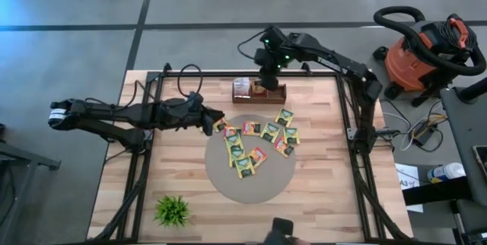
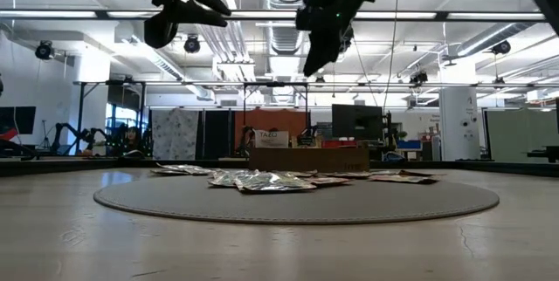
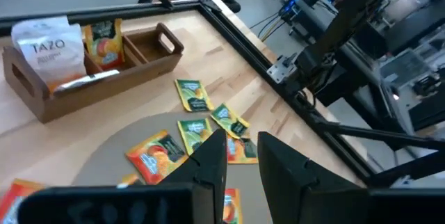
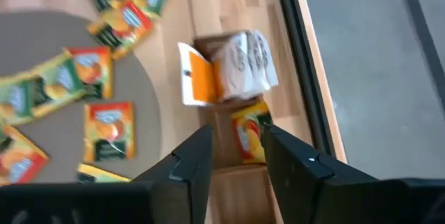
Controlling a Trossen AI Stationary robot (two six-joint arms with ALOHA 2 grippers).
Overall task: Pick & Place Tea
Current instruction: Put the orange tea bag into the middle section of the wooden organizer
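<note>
Wooden caddy (image 1: 259,91): the right arm is hiding its middle in the high view.
Sachet labels (image 1: 252,143): they are showing too small to read from above.
Orange sachet (image 3: 15,193): the left wrist view's edge is cutting it off.
Right gripper (image 4: 233,156): its fingertips are blurring.

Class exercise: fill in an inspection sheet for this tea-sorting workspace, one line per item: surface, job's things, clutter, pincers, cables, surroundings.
Surface: wooden table with a round grey mat.
Job's things: tea sachets scattered on the mat; wooden box holding a few.
Clutter: small green plant at the table's near left corner.
Pincers: left pincer open, empty, above the mat's left edge; right pincer open, empty, over the box.
Cables: black cables looping from the two arms.
Surroundings: orange shop vacuum on the floor.
</note>
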